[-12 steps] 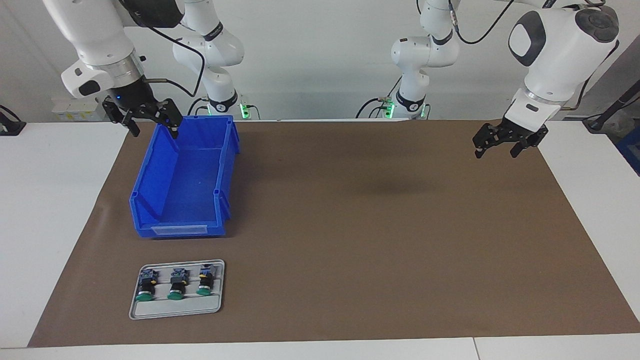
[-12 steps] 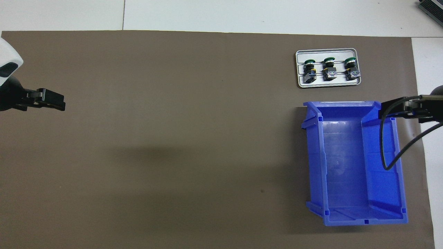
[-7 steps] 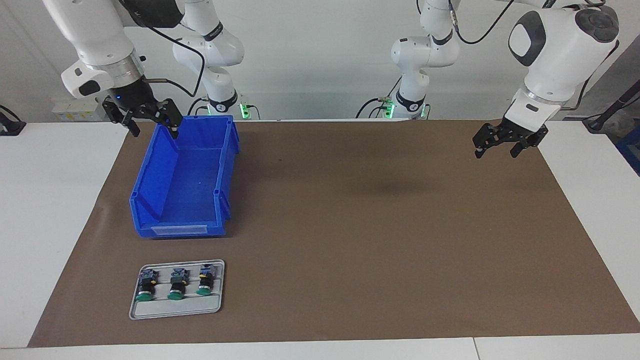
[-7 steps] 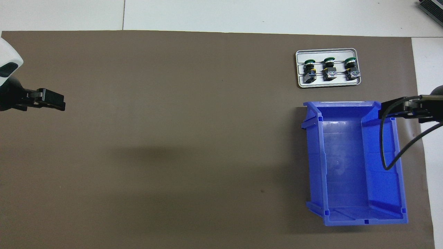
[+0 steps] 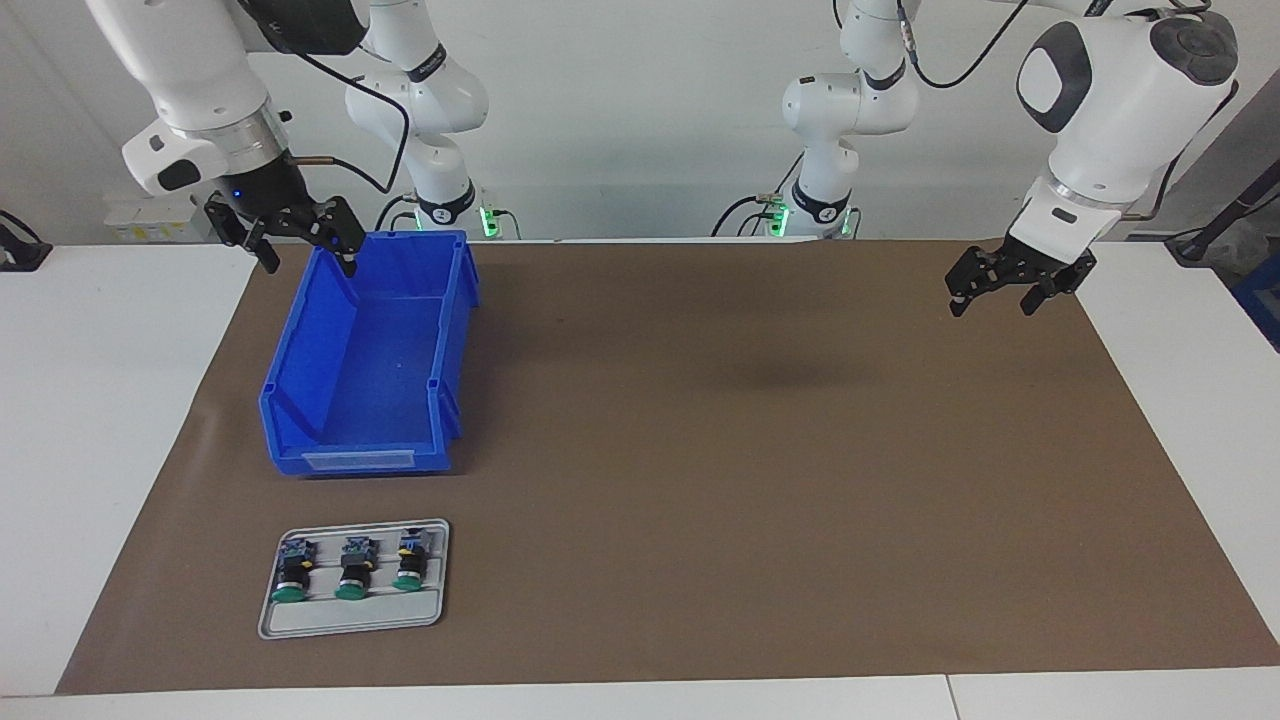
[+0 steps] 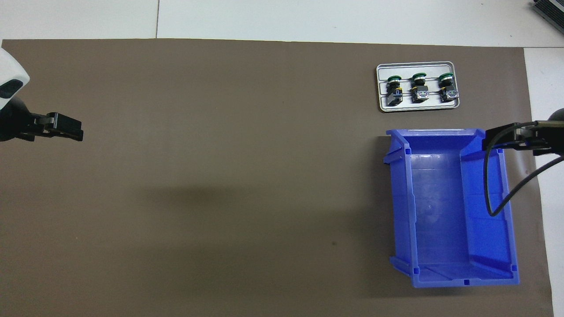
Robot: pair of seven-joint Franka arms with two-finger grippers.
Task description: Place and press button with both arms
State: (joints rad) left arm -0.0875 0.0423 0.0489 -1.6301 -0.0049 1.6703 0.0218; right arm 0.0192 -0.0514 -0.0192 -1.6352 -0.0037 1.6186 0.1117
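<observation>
Two arms are hanging over the brown mat (image 5: 760, 480): left gripper (image 5: 993, 300) and right gripper (image 5: 308, 260), both spread wide, holding nothing. One blue bin (image 5: 370, 350) is sitting nearer the robots than one tray (image 5: 350, 618) carrying three buttons (image 5: 350, 572). No readable writing.

glossy white jointed arms (image 5: 1110, 110), black joint caps, black cables, small black hands.
</observation>
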